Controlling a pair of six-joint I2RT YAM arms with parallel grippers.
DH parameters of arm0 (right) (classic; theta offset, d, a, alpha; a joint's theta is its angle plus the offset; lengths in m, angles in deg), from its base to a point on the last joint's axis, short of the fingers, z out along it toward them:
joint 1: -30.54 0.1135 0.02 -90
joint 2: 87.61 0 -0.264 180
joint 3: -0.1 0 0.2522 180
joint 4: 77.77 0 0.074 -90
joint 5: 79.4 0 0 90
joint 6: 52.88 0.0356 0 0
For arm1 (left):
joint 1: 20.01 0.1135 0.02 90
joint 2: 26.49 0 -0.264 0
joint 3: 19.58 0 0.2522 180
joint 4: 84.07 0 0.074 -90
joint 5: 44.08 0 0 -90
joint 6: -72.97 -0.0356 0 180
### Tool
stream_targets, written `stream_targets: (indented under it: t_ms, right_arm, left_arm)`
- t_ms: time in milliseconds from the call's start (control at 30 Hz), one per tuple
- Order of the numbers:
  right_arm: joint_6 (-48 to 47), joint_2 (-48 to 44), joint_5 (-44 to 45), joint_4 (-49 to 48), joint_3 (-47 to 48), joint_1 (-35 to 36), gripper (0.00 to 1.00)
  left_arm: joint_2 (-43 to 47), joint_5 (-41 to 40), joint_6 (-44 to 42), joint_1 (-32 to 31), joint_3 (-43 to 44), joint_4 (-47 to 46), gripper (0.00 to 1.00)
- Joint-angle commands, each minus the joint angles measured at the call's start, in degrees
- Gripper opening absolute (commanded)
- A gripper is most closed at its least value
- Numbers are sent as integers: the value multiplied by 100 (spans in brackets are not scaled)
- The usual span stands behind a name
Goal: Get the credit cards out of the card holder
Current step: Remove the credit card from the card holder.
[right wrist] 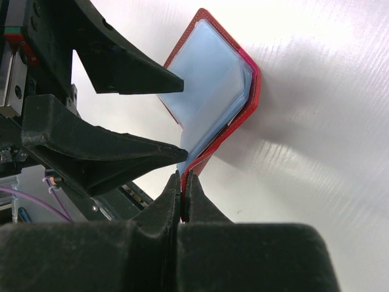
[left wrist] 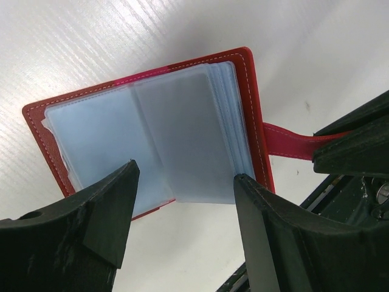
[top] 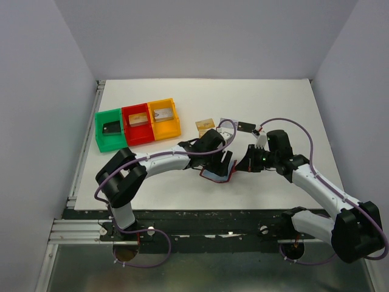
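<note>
Top external half-hides the card holder (top: 213, 175); left gripper (left wrist: 185, 171) apart, right gripper (right wrist: 182, 176) clamped on its tab (left wrist: 289, 141)

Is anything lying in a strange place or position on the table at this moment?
Several cards lie loose on the table, outside the bins: gold, silver-white and black ones. The card holder sits half open, its snap tab pinched by the right gripper.

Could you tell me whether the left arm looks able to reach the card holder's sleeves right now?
Probably yes: the left gripper hangs open directly over the card holder, which lies open, while the right gripper pinches the snap tab off to one side.
</note>
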Motion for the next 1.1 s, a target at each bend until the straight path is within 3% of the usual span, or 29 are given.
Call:
stream_targets:
  t_ms: [0, 767, 1067]
  right_arm:
    - [-83, -80, -26, 138, 134, 11, 0]
    - [-189, -194, 71, 375, 108, 3, 0]
    - [-224, -256, 387, 612, 151, 3, 0]
  left_arm:
    - [-175, 178, -100, -35, 202, 134, 76]
    - [18, -894, 137, 44, 97, 309, 75]
    - [730, -1545, 322, 342, -342, 318, 81]
